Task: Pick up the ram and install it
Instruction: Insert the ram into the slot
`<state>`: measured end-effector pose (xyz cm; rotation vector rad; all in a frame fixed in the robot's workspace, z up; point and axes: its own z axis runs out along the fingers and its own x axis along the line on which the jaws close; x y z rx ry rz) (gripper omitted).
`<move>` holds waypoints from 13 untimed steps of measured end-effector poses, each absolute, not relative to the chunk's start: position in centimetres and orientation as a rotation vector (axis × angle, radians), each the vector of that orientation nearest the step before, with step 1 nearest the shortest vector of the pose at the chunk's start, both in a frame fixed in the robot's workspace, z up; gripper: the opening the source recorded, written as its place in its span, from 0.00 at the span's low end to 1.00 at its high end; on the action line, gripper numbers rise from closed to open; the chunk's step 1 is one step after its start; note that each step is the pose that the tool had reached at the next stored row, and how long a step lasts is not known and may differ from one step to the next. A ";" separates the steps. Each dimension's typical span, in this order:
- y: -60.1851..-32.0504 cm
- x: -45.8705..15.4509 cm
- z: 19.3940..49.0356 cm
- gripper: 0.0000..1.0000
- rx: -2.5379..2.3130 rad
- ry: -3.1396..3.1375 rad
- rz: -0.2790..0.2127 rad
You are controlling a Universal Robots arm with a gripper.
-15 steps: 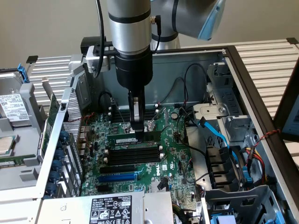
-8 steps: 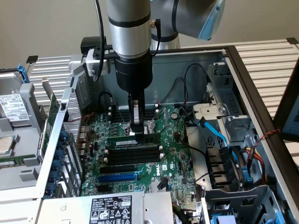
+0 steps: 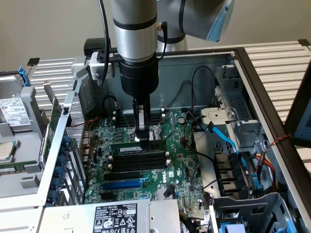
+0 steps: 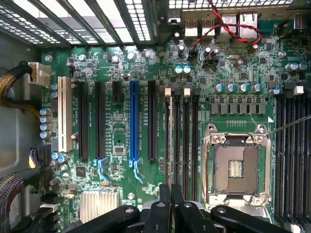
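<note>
Beside the CPU socket (image 4: 238, 167), your gripper (image 3: 143, 138) has its jaws pinched narrowly on the ram (image 3: 124, 144), which stands on edge over the memory slots (image 3: 138, 161). Keep it parallel to its slot and press straight, evenly. I cannot tell whether it's seated.

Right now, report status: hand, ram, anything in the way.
Hand shut on the ram, down at the memory slots. Seating cannot be told. Blue cable lies apart, toward the exterior view's right.
</note>
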<state>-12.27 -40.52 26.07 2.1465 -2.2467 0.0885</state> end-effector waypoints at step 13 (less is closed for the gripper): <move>-40.5 -12.0 25.8 0.13 2.147 -2.236 0.044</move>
